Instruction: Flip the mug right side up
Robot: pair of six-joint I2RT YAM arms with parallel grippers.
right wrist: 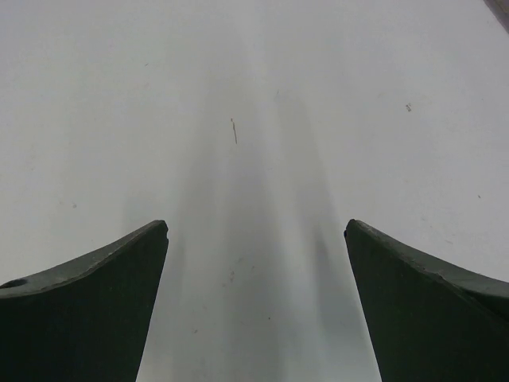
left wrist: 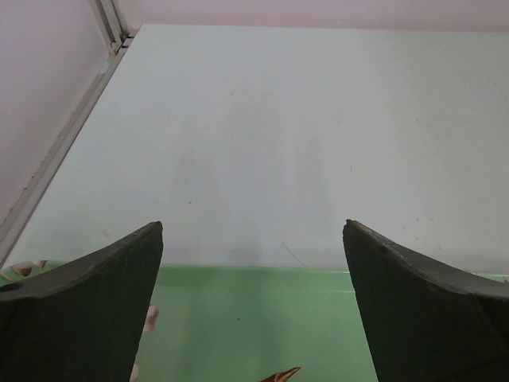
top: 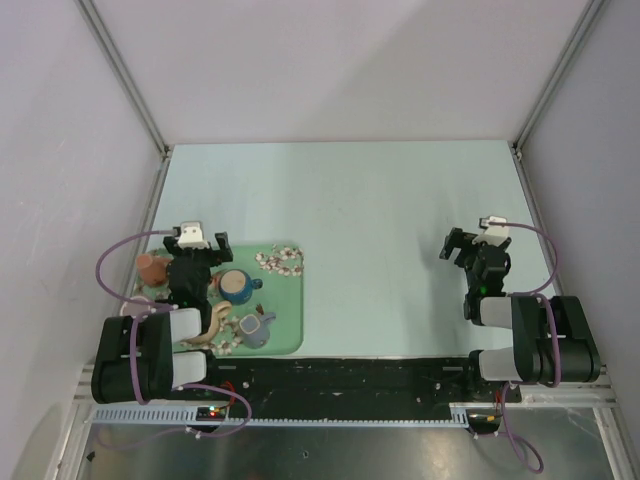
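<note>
A blue mug (top: 236,285) stands on the green tray (top: 290,335) at the near left, with a tan round face turned up and its handle pointing right. My left gripper (top: 197,245) is open and empty, just left of and beyond the mug, over the tray's far edge. In the left wrist view the left gripper (left wrist: 253,224) frames the green tray (left wrist: 262,318) and the bare table; the mug is out of that view. My right gripper (top: 475,250) is open and empty at the right, far from the mug; in its wrist view the right gripper (right wrist: 257,223) is over bare table.
The tray also holds a grey teapot-like piece (top: 256,328), an orange-brown mug (top: 150,267), pale printed blossoms and a tan mug. A brown tip (left wrist: 280,374) shows at the bottom of the left wrist view. Walls and rails bound the table.
</note>
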